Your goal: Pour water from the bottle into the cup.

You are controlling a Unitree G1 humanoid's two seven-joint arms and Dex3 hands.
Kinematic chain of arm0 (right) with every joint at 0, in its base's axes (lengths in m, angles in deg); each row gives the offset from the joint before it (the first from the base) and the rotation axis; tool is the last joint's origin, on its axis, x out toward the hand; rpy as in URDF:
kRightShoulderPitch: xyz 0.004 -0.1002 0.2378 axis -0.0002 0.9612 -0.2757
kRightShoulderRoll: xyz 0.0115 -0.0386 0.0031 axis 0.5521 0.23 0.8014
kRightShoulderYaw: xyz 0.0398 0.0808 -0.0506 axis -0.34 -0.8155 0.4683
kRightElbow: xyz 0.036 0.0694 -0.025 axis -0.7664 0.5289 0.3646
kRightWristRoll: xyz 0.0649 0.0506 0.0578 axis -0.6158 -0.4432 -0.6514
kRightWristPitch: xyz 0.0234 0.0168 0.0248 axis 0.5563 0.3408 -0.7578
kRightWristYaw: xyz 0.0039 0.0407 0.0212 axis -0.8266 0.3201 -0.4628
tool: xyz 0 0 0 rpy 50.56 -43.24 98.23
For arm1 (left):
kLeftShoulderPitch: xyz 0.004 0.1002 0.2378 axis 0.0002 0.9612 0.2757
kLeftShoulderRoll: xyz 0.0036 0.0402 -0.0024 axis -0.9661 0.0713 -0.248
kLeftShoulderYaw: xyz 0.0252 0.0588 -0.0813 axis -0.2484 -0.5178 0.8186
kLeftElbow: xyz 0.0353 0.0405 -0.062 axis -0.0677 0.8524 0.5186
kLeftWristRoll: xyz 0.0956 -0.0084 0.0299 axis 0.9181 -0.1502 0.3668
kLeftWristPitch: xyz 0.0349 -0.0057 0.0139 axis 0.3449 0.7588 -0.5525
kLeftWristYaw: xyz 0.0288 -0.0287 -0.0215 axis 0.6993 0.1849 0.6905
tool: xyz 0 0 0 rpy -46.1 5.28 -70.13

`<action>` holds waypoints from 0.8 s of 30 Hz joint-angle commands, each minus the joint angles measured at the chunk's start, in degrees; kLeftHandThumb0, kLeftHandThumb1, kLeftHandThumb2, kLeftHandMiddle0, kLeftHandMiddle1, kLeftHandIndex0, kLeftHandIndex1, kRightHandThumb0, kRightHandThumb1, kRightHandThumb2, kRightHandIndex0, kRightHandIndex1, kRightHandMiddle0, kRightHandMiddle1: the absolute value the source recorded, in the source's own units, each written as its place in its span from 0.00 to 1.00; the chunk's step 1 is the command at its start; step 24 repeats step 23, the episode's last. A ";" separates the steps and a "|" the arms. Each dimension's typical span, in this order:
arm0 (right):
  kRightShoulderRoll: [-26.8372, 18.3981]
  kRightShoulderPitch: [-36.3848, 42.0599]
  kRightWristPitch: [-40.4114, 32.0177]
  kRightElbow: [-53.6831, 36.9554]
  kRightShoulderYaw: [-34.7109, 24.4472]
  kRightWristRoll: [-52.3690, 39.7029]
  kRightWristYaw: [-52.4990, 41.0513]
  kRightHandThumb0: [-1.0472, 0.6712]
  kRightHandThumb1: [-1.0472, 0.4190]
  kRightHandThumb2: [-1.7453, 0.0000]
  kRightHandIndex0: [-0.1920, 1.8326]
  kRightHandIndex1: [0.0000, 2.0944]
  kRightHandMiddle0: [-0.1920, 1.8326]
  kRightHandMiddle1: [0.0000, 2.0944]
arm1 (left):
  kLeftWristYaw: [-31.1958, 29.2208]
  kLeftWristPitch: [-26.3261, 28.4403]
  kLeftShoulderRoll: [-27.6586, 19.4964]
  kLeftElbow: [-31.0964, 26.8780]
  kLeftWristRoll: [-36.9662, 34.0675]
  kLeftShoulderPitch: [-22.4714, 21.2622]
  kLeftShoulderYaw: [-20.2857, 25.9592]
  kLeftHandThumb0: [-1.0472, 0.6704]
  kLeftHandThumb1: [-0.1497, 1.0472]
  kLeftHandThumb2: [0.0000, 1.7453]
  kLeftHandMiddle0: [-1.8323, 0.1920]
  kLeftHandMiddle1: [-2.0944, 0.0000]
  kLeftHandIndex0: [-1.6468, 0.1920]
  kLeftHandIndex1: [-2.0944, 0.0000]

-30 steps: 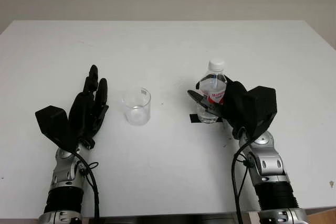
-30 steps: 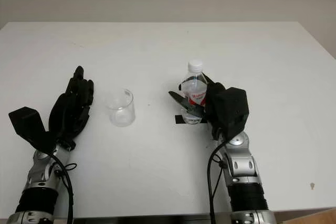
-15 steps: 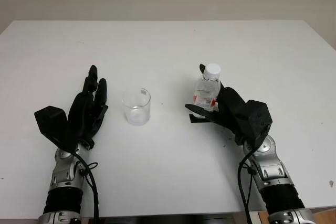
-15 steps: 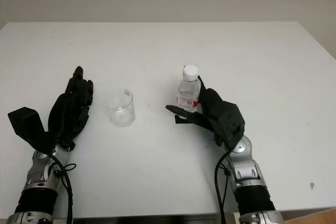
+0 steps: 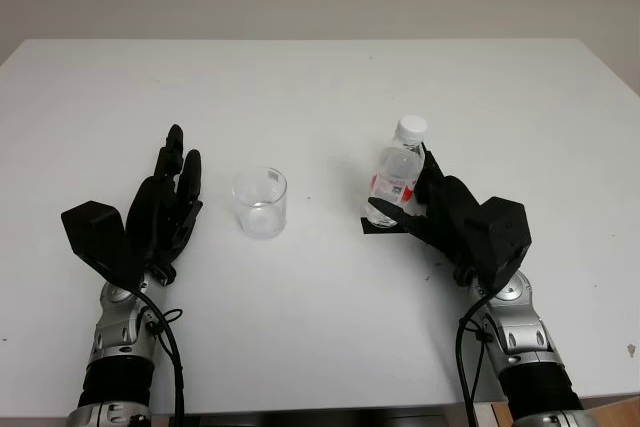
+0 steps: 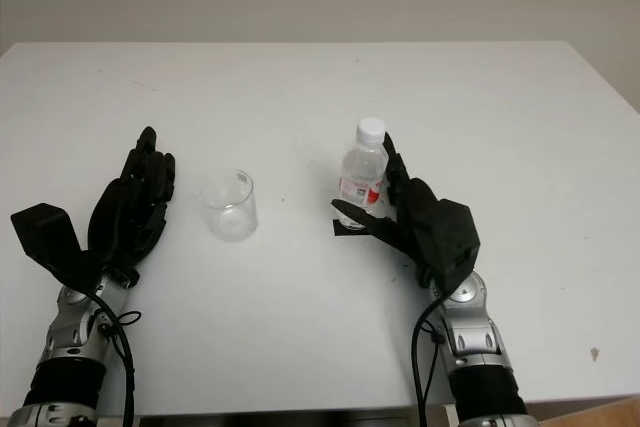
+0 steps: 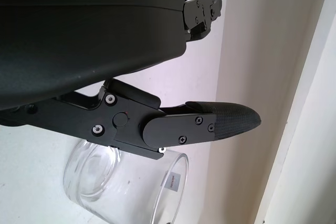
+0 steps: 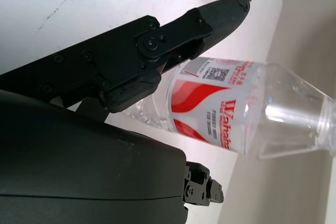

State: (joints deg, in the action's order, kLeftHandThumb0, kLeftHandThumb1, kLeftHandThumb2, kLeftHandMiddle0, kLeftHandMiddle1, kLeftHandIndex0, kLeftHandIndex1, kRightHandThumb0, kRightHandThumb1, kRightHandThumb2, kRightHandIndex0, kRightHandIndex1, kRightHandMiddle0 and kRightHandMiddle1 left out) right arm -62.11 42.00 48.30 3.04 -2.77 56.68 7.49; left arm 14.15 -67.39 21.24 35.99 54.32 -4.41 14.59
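Bottle point(image 5: 401, 175) still upright; right wrist view shows fingers point(image 8: 173, 35) open around label.

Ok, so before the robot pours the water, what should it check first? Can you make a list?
1. Bottle held by the right hand: not ok, its fingers are open around the labelled body.
2. Bottle cap off: not ok, the white cap is on, so no water can come out yet.
3. Cup upright and ready: ok, it stands open side up on the table, to the left of the bottle.
4. Left hand out of the way: ok, it is open beside the cup, not over it.
5. Water in the bottle: cannot tell, the plastic is clear and no level shows.
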 commanded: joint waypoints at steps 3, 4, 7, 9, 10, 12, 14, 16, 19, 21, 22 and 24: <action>1.07 3.75 -0.77 -4.23 -0.49 -0.96 0.59 0.06 0.07 0.96 0.00 0.00 0.00 0.00 | -0.50 0.15 -0.38 0.78 -0.34 0.91 0.28 0.19 1.00 0.26 0.99 0.97 1.00 0.98; 1.25 4.30 -1.04 -4.94 -0.27 -0.55 1.04 0.06 0.07 0.96 0.00 0.00 0.00 0.00 | -0.69 0.21 -0.38 0.82 -0.45 0.85 0.30 0.19 1.00 0.26 1.00 0.98 1.00 0.98; 2.29 6.01 -2.17 -7.24 0.28 -0.41 1.74 0.04 0.07 0.97 0.00 0.00 0.00 0.00 | -0.70 0.14 -0.29 1.23 -0.37 0.48 0.26 0.19 1.00 0.26 1.00 0.98 1.00 0.98; 3.81 6.85 -2.56 -8.36 0.44 -1.30 2.19 0.05 0.07 0.97 0.00 0.00 0.00 0.00 | -0.84 -0.19 -0.37 1.63 -0.07 0.24 0.09 0.19 1.00 0.26 1.00 0.98 1.00 0.98; 4.61 7.11 -2.48 -8.66 0.55 -1.75 2.24 0.05 0.08 0.97 0.00 0.00 0.00 0.00 | -0.86 -0.29 -0.42 1.70 0.09 0.17 -0.02 0.19 1.00 0.27 1.00 0.98 1.00 0.98; 6.00 7.06 -2.16 -8.51 0.95 -2.30 2.25 0.05 0.08 0.97 0.00 0.00 0.00 0.00 | -1.13 -0.36 -0.46 1.78 0.03 0.08 -0.07 0.19 1.00 0.28 1.00 0.98 1.00 0.99; 7.02 7.12 -2.87 -8.93 1.47 -2.94 1.83 0.06 0.08 0.97 0.00 0.00 0.00 0.00 | -1.17 0.09 -0.33 1.44 -0.34 0.14 0.06 0.18 1.00 0.27 1.00 0.98 1.00 0.99; 7.62 7.10 -3.25 -9.25 2.16 -2.72 1.85 0.07 0.09 0.97 0.00 0.00 0.00 0.00 | -1.00 0.38 -0.23 1.14 -0.57 0.28 0.23 0.18 1.00 0.26 1.00 0.99 1.00 0.99; 7.70 7.02 -2.91 -9.31 3.05 -1.40 2.25 0.06 0.09 0.97 0.00 0.00 0.00 0.00 | -0.61 0.28 -0.22 0.95 -0.40 0.49 0.25 0.19 1.00 0.26 1.00 0.98 1.00 0.99; 7.73 6.97 -2.91 -9.51 3.38 -0.78 2.44 0.05 0.09 0.97 0.00 0.00 0.00 0.00 | -0.50 0.26 -0.25 0.72 -0.30 0.70 0.20 0.19 1.00 0.26 1.00 0.98 1.00 0.99; 7.76 6.98 -3.04 -9.65 3.41 -0.75 2.42 0.05 0.09 0.97 0.00 0.00 0.00 0.00 | -0.50 0.20 -0.20 0.63 -0.34 0.82 0.22 0.19 1.00 0.26 1.00 0.98 1.00 0.99; 7.75 7.00 -3.04 -9.69 3.41 -0.72 2.36 0.05 0.09 0.97 0.00 0.00 0.00 0.00 | -0.53 0.30 -0.11 0.50 -0.54 0.97 0.30 0.19 1.00 0.26 1.00 0.98 1.00 0.99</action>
